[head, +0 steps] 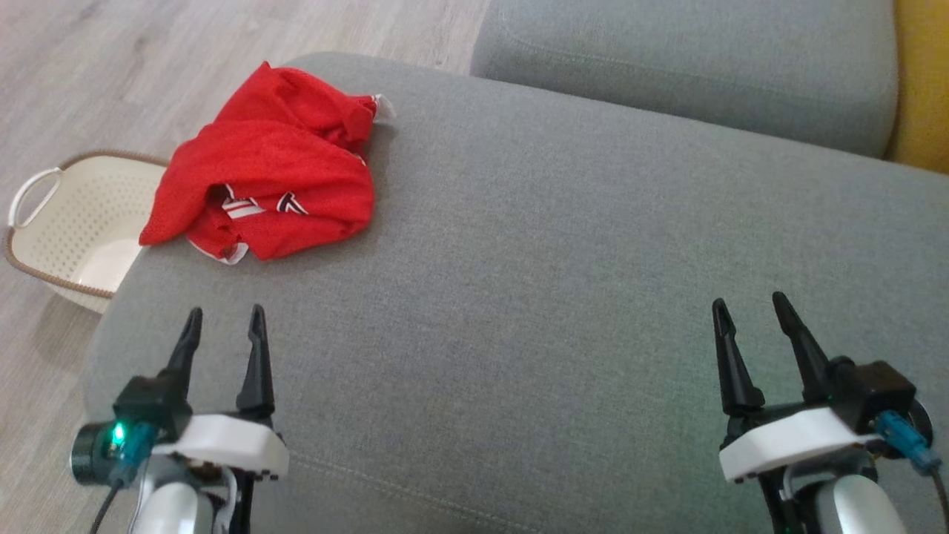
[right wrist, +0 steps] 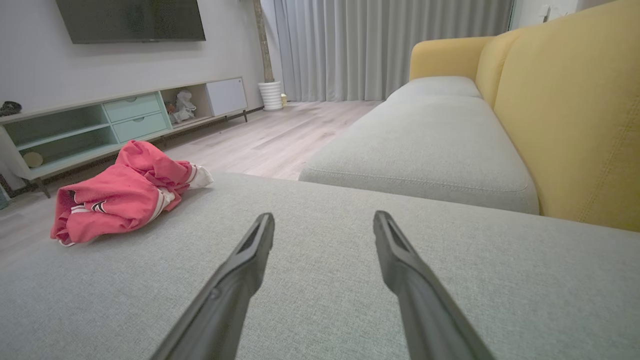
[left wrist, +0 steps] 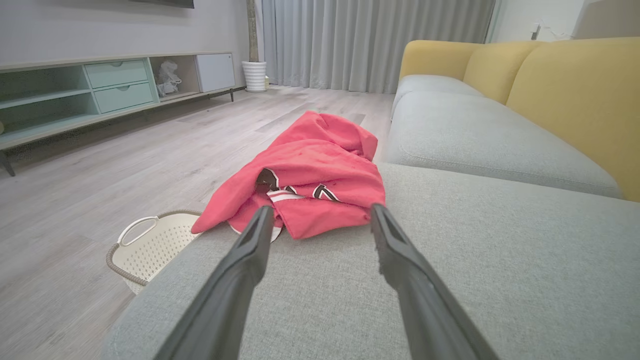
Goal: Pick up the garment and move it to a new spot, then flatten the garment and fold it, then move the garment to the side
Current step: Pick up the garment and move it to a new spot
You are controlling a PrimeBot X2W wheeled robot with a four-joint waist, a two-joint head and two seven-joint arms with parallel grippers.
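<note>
Two end effectors, both with fingers spread wide and holding nothing: the left end effector (head: pixel 226 311) and the right end effector (head: pixel 748 299) sit at the near edge of a large grey fabric sofa cushion (head: pixel 556 259), well apart from each other.

The crumpled red mesh garment with white and dark trim (head: pixel 274 170) lies at the cushion's far left corner, ahead of the left end effector and not touching it. One flap reaches the cushion's left edge, above the basket. A broad stretch of cushion lies open between the end effectors and to the garment's right, up to the seam with a second grey seat cushion (head: pixel 689 67). A yellow upholstered backrest (head: pixel 923 74) bounds the right side.

A cream perforated plastic basket with a brown woven rim and white handle (head: pixel 81 215) stands on the pale wood-plank floor (head: pixel 89 74), tight against the cushion's left edge. Its perforated wall and bottom show; its right side is hidden behind the cushion and garment.

Across the floor stands a low media cabinet with pale green drawers (left wrist: pixel 115 82). One open compartment holds a pale crumpled object (left wrist: pixel 167 77), too small to identify.
</note>
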